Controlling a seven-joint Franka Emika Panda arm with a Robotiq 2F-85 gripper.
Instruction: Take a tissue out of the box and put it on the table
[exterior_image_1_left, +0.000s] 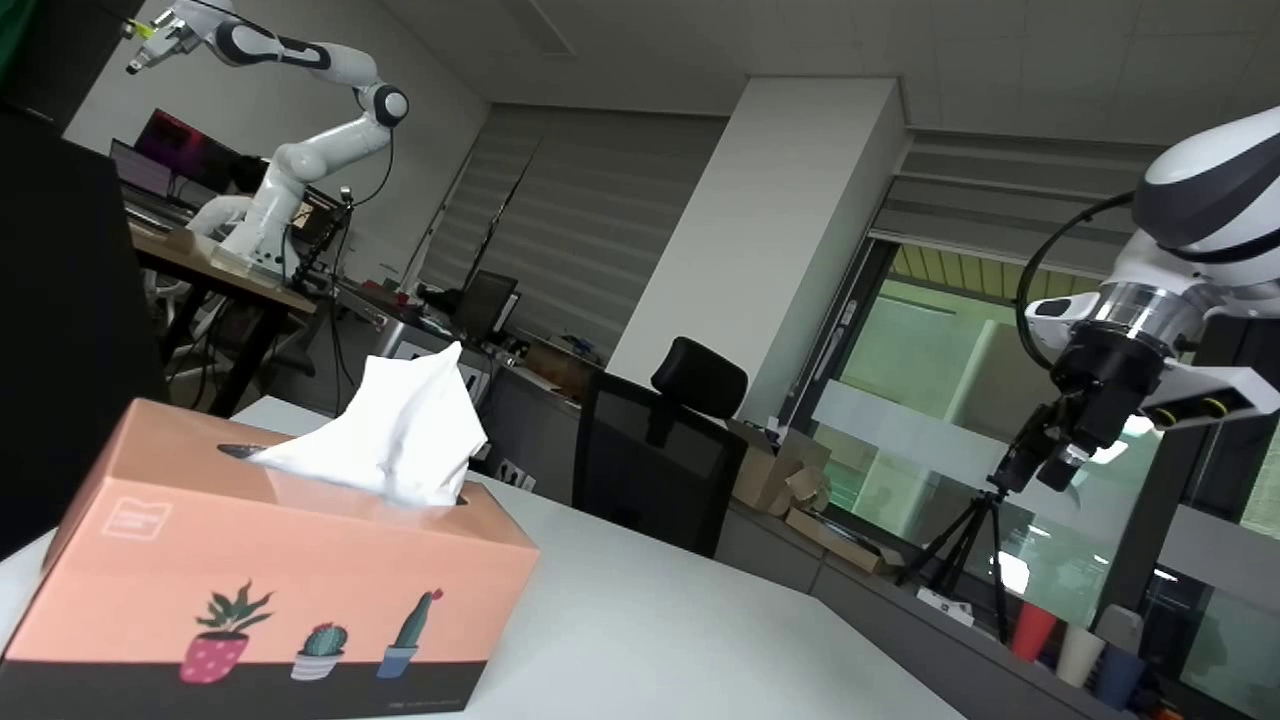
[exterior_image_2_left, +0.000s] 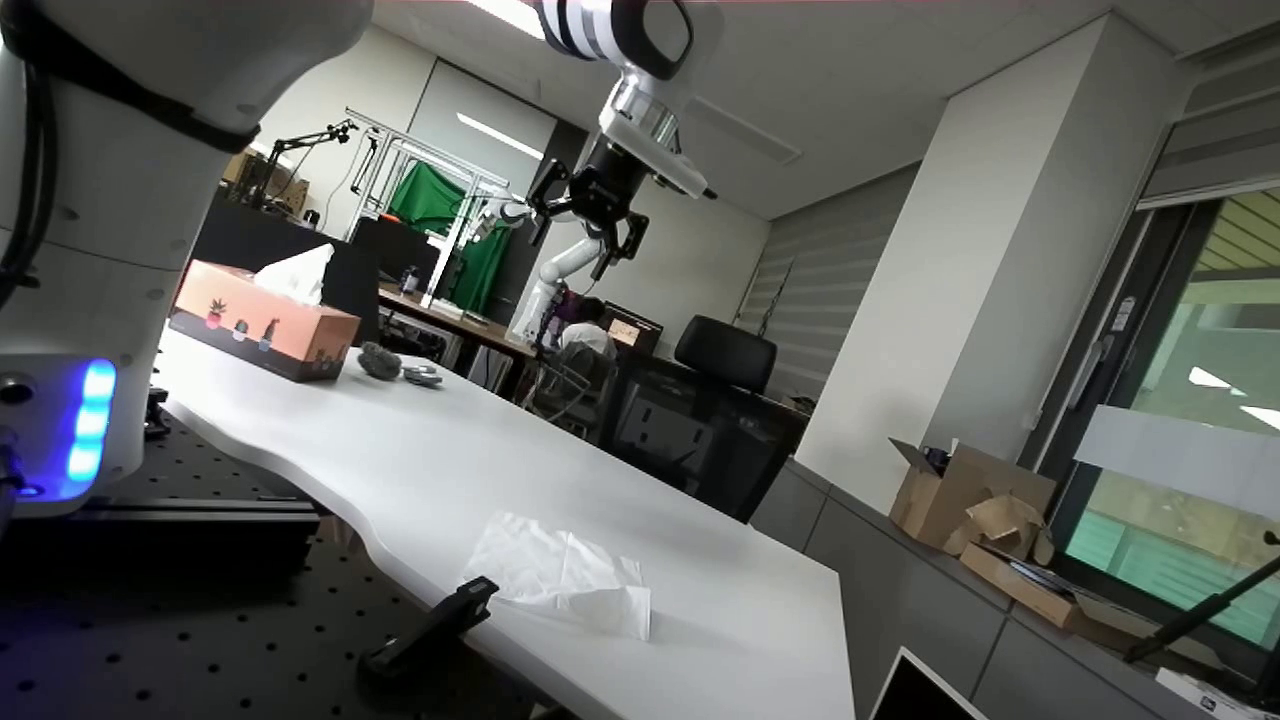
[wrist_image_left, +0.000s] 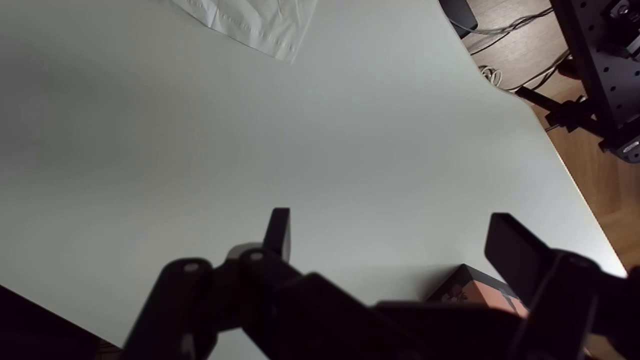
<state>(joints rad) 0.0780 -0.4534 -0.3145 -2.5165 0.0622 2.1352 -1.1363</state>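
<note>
Tissue partway out of box

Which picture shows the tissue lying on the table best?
An exterior view: the tissue shows almost whole there. The wrist view cuts it off at the top edge; no other view shows it.

In an exterior view the camera sits low, close to the tissue box, rolled and tipped up toward ceiling and window. In an exterior view it looks along the surface from low beside the arm's base, rolled too, the loose tissue nearer than the tissue box. Both exterior views share chair, pillar and tissue box. The wrist view, close behind the tool, faces down on the surface and part of the loose tissue.
</note>
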